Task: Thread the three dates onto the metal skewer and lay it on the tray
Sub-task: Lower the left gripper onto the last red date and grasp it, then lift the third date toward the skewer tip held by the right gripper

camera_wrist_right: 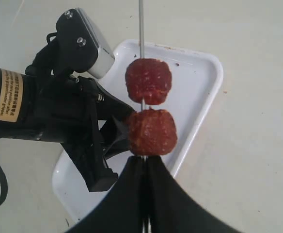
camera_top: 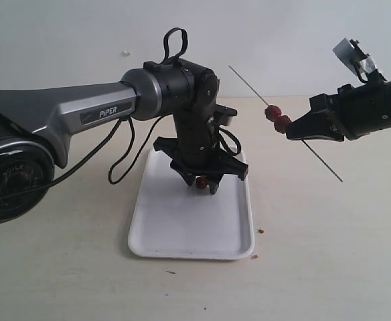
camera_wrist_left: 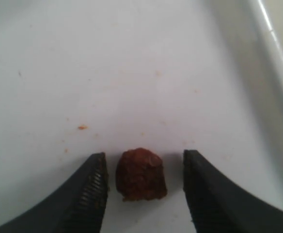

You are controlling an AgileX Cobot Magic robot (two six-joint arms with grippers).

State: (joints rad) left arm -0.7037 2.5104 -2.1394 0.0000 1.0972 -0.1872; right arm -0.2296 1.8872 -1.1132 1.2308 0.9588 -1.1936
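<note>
Our right gripper clamps the thin grey metal skewer, its tip free beyond two wrinkled reddish-brown dates. Our left gripper, jaws apart, straddles the third date on the white tray.

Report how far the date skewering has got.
Done: two dates sit threaded on the metal skewer, which the right gripper holds clamped shut, up off the table. In hand: the left gripper is open over the tray, jaws either side of the third date with gaps, not gripping. Left: grasp that date, thread it, then lay the skewer on the tray.
</note>
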